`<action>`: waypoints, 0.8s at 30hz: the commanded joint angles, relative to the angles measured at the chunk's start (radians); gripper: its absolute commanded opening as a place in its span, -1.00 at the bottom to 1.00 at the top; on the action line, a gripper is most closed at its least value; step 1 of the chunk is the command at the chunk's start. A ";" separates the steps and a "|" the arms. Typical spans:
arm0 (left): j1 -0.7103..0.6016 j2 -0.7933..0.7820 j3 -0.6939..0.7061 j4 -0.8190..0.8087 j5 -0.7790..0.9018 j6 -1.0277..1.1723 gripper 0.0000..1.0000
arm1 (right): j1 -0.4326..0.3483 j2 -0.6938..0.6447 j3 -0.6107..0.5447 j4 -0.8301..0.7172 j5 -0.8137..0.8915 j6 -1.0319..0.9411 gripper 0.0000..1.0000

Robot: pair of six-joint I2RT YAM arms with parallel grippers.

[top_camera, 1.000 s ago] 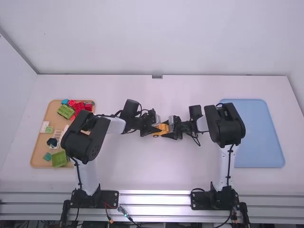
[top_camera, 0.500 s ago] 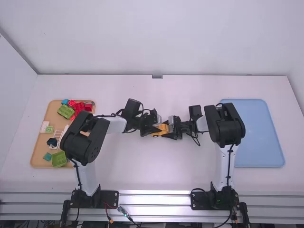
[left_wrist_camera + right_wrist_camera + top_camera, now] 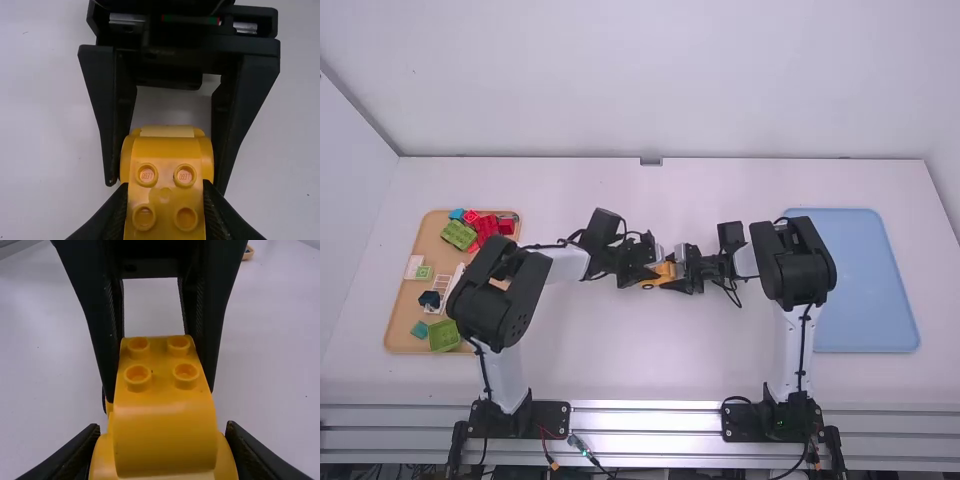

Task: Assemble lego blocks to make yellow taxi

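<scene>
Between left claw (image 3: 648,277) and right claw (image 3: 676,277), one four-studded yellow block (image 3: 162,410).

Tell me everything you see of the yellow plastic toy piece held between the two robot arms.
The yellow plastic toy piece looks smooth and slightly glossy. Four round, hollow-topped studs, two by two, stand on its flatter part; next to them the top curves down toward the right end effector. Wider rounded sides bulge out there, with a paler strip at that end. The left end effector grips the studded end, the right one the rounded end, around the middle of the white table.
</scene>
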 commanded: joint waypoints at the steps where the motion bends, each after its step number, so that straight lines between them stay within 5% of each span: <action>1: -0.031 0.066 -0.054 -0.034 -0.121 -0.004 -0.96 | 0.009 0.018 0.011 -0.003 0.029 0.038 0.03; 8: -0.030 0.065 -0.054 0.006 -0.113 -0.007 -0.95 | 0.008 0.018 0.011 -0.003 0.029 0.038 0.04; 11: -0.029 0.065 -0.054 0.023 -0.114 -0.028 -0.75 | 0.008 0.018 0.010 -0.002 0.029 0.038 0.04; 24: -0.029 0.037 -0.054 0.044 -0.069 -0.033 -0.42 | 0.008 0.018 0.011 -0.002 0.030 0.038 0.04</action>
